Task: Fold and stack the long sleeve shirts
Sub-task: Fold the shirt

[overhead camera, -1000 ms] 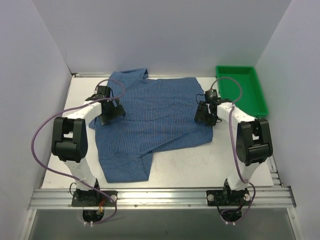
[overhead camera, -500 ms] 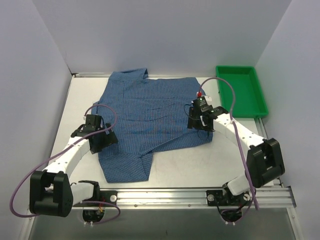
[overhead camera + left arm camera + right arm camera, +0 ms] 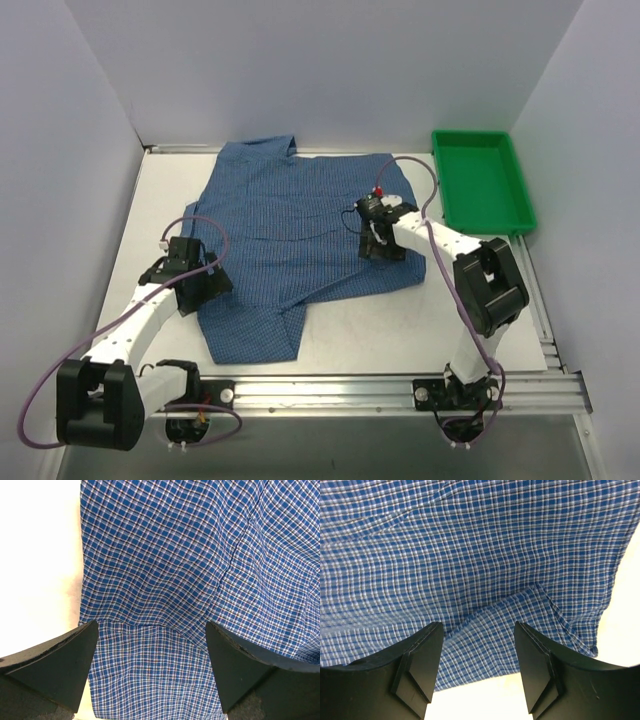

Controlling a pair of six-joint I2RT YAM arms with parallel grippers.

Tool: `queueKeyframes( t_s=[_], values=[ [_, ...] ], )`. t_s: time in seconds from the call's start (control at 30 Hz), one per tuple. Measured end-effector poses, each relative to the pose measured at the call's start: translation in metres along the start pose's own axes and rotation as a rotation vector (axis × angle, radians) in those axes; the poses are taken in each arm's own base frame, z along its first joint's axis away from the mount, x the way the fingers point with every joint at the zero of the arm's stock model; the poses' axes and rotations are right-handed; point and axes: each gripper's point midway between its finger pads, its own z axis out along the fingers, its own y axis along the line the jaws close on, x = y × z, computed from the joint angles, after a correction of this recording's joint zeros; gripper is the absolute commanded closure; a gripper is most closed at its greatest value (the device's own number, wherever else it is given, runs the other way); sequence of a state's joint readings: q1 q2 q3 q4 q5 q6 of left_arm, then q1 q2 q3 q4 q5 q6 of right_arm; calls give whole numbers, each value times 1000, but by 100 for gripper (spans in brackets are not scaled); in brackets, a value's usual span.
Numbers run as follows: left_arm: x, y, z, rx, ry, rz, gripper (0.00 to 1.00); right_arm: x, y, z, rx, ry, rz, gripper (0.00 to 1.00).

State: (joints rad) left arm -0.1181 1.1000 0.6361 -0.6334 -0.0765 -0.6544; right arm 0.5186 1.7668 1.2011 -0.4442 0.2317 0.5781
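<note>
Blue checked shirt [image 3: 300, 225] lies spread flat beneath both grippers. Left gripper [image 3: 151, 630] gapes wide above its edge. Right gripper [image 3: 479, 630], only part open, has shifted further inward over the cloth.

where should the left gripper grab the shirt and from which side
Pinch the shirt at its left edge, coming from the table on the left: the cloth lies flat, so only that edge gives a lip. The open left gripper hangs above it.
</note>
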Motion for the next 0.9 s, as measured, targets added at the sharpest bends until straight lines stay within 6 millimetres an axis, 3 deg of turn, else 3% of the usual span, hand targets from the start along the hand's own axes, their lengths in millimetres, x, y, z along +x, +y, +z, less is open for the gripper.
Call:
queueKeyframes(
  t_s=[0.47,0.77,0.9],
  values=[
    [1,-1,1,3,7,-12,3,17,4,22,88,69,-33,43],
    [2,-3,0,14,13,-15,3,27,2,21,130,89,-63,61],
    [2,-5,0,24,15,-16,3,31,1,17,135,94,-74,75]
  ],
)
